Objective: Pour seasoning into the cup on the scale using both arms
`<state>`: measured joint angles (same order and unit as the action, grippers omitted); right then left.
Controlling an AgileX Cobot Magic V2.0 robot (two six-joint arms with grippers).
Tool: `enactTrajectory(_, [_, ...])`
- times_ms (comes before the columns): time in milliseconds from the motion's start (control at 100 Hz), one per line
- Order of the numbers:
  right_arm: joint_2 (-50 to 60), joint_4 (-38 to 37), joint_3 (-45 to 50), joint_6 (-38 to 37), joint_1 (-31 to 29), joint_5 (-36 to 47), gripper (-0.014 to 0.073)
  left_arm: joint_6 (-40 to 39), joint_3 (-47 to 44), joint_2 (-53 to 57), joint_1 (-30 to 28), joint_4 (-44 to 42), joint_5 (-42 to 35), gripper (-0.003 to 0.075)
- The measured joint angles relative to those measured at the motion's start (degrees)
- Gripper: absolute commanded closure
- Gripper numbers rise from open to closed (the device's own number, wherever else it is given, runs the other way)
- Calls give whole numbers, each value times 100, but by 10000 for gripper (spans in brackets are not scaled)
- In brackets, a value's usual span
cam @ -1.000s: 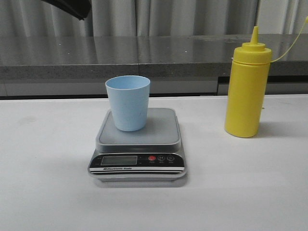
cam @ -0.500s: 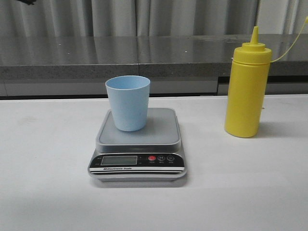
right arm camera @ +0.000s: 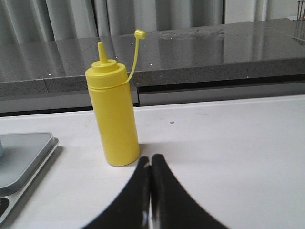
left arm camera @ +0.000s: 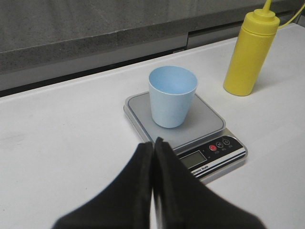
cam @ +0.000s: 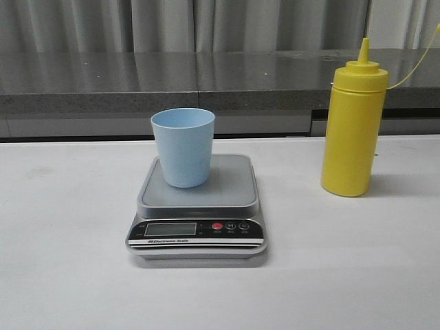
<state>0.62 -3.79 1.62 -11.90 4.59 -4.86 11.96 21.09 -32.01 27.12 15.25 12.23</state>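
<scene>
The pale blue cup (cam: 182, 146) stands upright on the steel platform of the silver-grey scale (cam: 227, 189) at the table's middle. The cup (left arm camera: 172, 96) and scale (left arm camera: 212, 119) also show in the left wrist view. The yellow seasoning bottle (cam: 353, 124) stands upright at the right, nozzle uncovered, its cap hanging on its string. It also shows in the right wrist view (right arm camera: 113, 119). My left gripper (left arm camera: 153, 142) is shut and empty, short of the scale. My right gripper (right arm camera: 151, 158) is shut and empty, just short of the bottle. Neither gripper shows in the front view.
A white table (cam: 69, 240) carries everything. A dark grey stone counter (cam: 206, 82) runs along the back with grey curtains behind it. The scale's corner (right arm camera: 24, 152) lies left of the bottle in the right wrist view.
A black arm part at the top left of the front view has moved up and out of the frame. The cup, scale and bottle have not moved.
</scene>
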Motion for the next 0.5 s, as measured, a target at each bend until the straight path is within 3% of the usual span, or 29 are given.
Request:
enactTrajectory(300, [0,0,0,0,0,0,653,0,-691,1557,0,0,-52,741])
enactTrajectory(500, [0,0,0,0,0,49,653,0,-786,1977,0,0,-52,741])
